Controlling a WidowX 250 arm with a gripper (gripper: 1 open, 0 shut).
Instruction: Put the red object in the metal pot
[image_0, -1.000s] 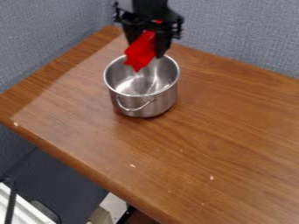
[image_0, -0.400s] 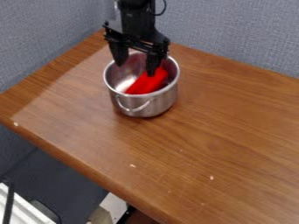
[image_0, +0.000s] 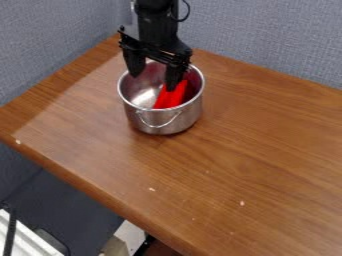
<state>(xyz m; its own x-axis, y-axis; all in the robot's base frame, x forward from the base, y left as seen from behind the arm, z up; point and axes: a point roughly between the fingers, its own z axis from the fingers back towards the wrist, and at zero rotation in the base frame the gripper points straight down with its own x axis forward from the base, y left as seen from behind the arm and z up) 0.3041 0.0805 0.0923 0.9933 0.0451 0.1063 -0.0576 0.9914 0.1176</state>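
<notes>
We find the gripper (image_0: 156, 72) in the upper middle of the frame, pointing straight down over the metal pot (image_0: 160, 113), its two dark fingers (image_0: 135, 62) spread wide and dipping about to rim level. Nothing is between them: the jaws hold nothing.

The red object (image_0: 173, 93) lies inside the pot, towards its right-hand side, leaning against the inner wall with its upper end close to the rim (how much of it rests flat on the bottom we cannot tell). So we judge the placing itself done, and what remains is getting clear.

That is where we see the risks. The fingers straddle the pot opening, and the right one hangs just beside the red object's upper end; a sideways pull-out could nudge the block or drag it up the wall and over the rim. A finger catching the rolled rim could tip or slide the pot across the wooden table (image_0: 241, 150), since it looks light and nothing pins it. The thin wire handle (image_0: 155, 122) hangs at the front of the pot, away from the fingers, so we count it a lesser snag. A straight upward lift would avoid most of this.
</notes>
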